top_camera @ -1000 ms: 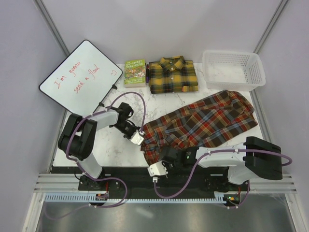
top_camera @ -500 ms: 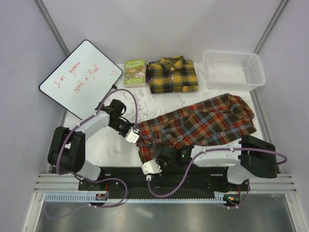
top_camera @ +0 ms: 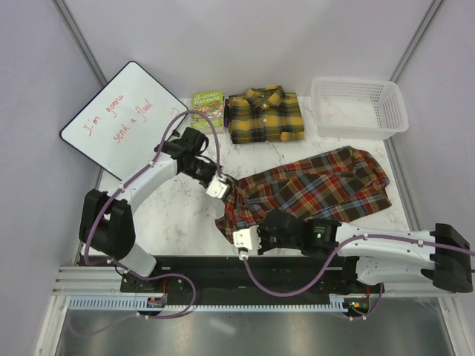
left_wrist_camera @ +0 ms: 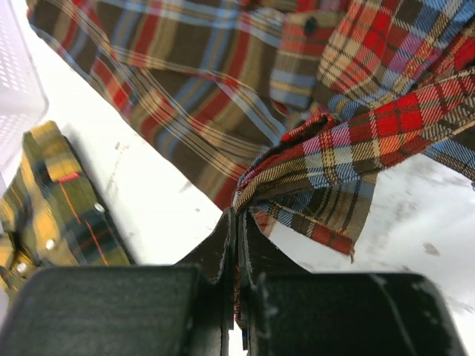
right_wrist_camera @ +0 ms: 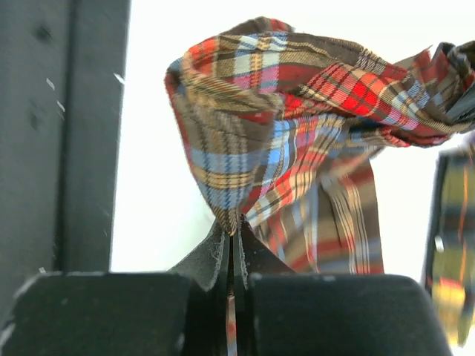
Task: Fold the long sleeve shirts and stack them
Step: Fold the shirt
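Marble tabletop [top_camera: 174, 219]: yellow-black shirt [top_camera: 263, 115] already folded at upper centre, red-brown shirt [top_camera: 319, 189] rumpled mid-frame, its left edge pinched tight in left gripper [left_wrist_camera: 237, 226] and right gripper [right_wrist_camera: 231, 236], folding and stacking seemingly yet to come.

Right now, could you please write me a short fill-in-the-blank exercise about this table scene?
The left tool and the right tool are both ____ on the red-brown shirt. The yellow and black shirt lies ____ at the back of the table. The ____ book lies between it and the whiteboard.
Missing words: shut; folded; green.
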